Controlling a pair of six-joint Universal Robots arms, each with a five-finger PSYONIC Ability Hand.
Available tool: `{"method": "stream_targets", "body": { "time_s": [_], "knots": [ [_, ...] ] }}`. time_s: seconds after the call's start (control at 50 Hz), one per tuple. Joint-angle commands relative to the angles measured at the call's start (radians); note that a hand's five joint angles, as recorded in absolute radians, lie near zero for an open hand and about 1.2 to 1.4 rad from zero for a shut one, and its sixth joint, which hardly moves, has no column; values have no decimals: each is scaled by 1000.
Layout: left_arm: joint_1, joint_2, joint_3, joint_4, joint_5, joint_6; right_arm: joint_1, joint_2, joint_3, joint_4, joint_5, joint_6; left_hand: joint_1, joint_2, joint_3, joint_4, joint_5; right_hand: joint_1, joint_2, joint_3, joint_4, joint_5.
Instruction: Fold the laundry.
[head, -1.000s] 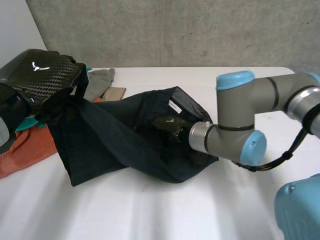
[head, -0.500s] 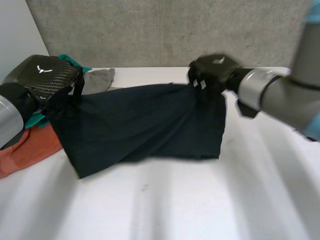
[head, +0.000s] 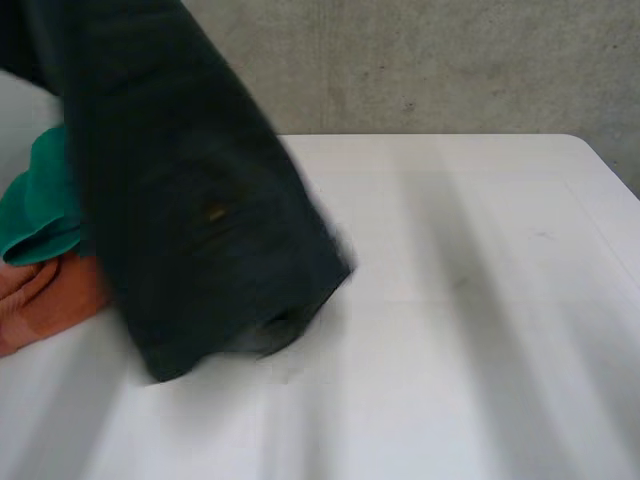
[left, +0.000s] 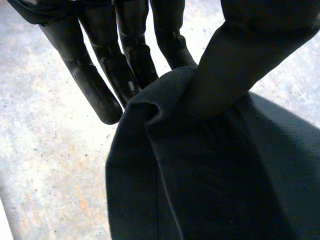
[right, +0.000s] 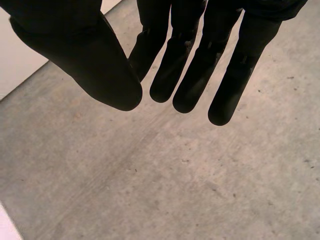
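- On the left side of the desk (head: 450, 300), a dark cloth (head: 200, 200) hangs in the air, and its low end swings above the desk.
- The left hand (left: 127, 50) pinches a bunch of this cloth at its fingertips and holds it up.
- The right hand (right: 187, 60) is open, with straight fingers and nothing in it.
- A green cloth (head: 40, 210) and an orange cloth (head: 45, 300) lie heaped beside the dark one.
- I think no fold is made yet. The dark cloth needs laying flat first, and the heap waits too.

Left hand (left: 130, 50) fingers pinch dark cloth (left: 210, 175) against thumb; right hand (right: 172, 60) fingers straight.
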Motion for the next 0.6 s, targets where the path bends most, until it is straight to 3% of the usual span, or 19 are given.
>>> {"method": "stream_targets", "body": {
  "time_s": [0.02,0.14,0.16,0.22,0.36,0.6],
  "knots": [
    [-13,-168,-63,-56,3,-4,10,119,120,92,-11,32,244,200,204,197,222,-435,-460,-474,-483,-489],
    [-5,-214,-186,-7,9,65,33,186,300,54,-9,102,244,200,204,197,222,-732,-757,-771,-780,-786],
    [-5,-215,-204,19,12,82,35,221,332,25,-11,130,244,200,204,197,222,-864,-888,-902,-911,-917],
    [-9,-215,-223,53,12,95,42,312,370,-22,-15,191,244,200,204,197,222,-971,-995,-1009,-1018,-1024],
    [-36,-208,-226,62,6,95,102,515,325,-52,-101,400,244,200,204,197,222,-971,-995,-1009,-1018,-1024],
    [-68,-154,-183,57,3,92,253,838,56,-55,-233,714,244,200,204,197,222,-971,-995,-1009,-1018,-1024]
  ]
}}
